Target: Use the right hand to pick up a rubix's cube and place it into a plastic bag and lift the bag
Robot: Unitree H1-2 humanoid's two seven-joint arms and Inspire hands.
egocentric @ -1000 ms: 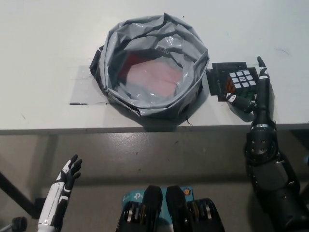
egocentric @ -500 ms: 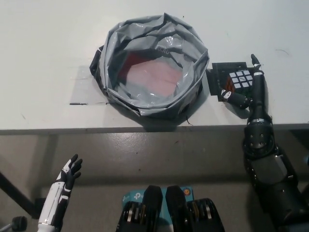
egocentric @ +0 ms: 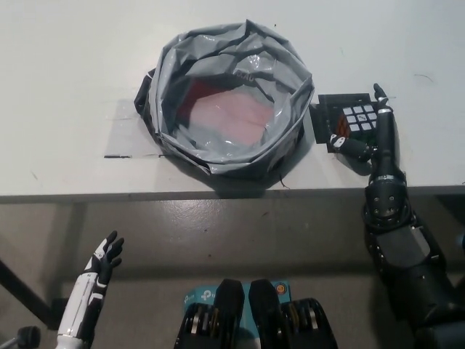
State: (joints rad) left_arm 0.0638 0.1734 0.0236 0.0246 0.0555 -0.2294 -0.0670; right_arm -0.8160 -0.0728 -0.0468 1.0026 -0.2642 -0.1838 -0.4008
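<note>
Reaching across the surface [egocentric: 65, 87], the black right hand [egocentric: 372, 134] is cupping the cube [egocentric: 354, 121], fingers spread around it, beside the grey bag [egocentric: 229, 109]; the white left hand [egocentric: 102, 263] is hanging open below.

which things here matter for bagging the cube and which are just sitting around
For the job: Rubik's cube, grey plastic bag, right hand closing around the cube.

Just there: black mat under the cube, tape on the table, left hand resting low, open.

A partial tp logo can be read on the teal box at the bottom.
</note>
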